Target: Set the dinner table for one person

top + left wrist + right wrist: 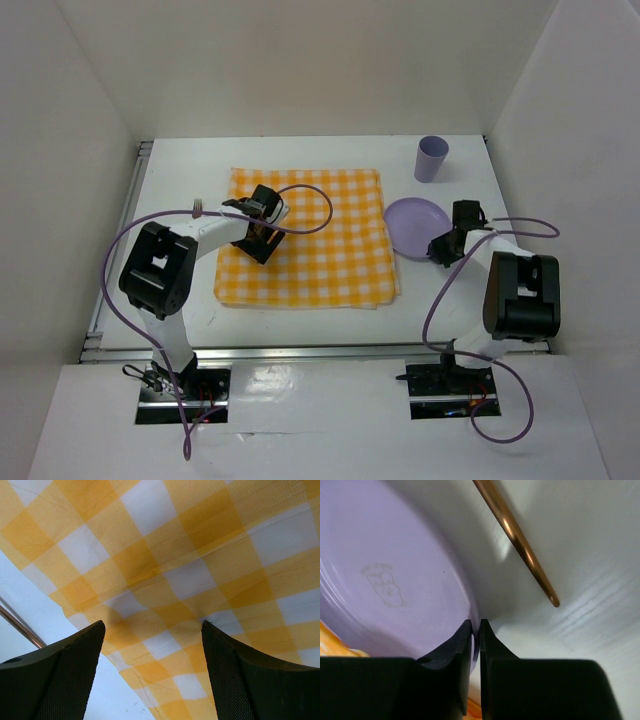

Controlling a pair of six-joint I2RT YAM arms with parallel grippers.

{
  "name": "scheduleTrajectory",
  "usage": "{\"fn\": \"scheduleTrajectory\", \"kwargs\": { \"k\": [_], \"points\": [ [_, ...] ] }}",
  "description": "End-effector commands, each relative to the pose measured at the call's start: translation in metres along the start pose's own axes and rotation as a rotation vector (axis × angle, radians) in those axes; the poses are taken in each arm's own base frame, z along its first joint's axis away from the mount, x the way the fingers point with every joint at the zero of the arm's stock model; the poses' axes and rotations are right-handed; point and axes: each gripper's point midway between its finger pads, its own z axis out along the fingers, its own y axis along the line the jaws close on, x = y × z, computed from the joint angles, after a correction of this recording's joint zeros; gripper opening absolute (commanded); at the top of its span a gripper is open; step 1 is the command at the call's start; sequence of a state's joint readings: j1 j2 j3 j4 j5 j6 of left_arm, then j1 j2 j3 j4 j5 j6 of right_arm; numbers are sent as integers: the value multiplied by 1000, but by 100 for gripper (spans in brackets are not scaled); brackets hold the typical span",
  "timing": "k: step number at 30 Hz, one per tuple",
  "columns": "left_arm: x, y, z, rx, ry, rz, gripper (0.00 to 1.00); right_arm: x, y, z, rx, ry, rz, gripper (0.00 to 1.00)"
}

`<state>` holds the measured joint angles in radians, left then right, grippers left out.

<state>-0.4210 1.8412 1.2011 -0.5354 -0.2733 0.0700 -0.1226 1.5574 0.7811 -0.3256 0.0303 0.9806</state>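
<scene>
The smooth white worktop [300,330], railed in metal, is lying under both arms. Left of centre, the left gripper [152,627] is hovering spread and empty over the yellow-and-white checked cloth [320,240], a soft woven square with faint creases. Only the cloth appears to be laid so far. Just right of it, the glossy, shallow lilac plate [412,222] is sitting off the cloth, with the right gripper [475,626] pinching its rim. The tapered lilac cup [431,158] is standing behind, unplaced.
</scene>
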Motion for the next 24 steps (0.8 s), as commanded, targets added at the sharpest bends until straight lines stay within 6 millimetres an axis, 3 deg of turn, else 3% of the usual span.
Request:
{"fn": "scheduleTrajectory", "kwargs": {
  "k": [1,2,8,13,18,22,23,24],
  "points": [
    [3,-5,-8,36,9,-31,85,-12,-4,6,41,-52,22,11],
    [2,-4,-11,35,0,-33,85,-14,-5,3,44,-61,22,0],
    [1,-7,-15,55,-3,-33,85,-32,7,-29,-7,-147,29,0],
    [-5,-5,-19,54,-11,-35,85,-64,31,-90,-172,-326,52,0],
    [-12,-4,-25,60,-34,-39,85,-89,70,-149,-305,-418,-46,0],
    [-19,-1,-32,59,-44,-41,86,-68,119,-181,-493,-389,-255,0],
    [-19,-1,-32,59,-44,-41,86,-55,132,-178,-527,-357,-312,0],
    [-28,3,-36,47,-65,-46,86,-24,151,-184,-590,-291,-424,0]
  ]
}}
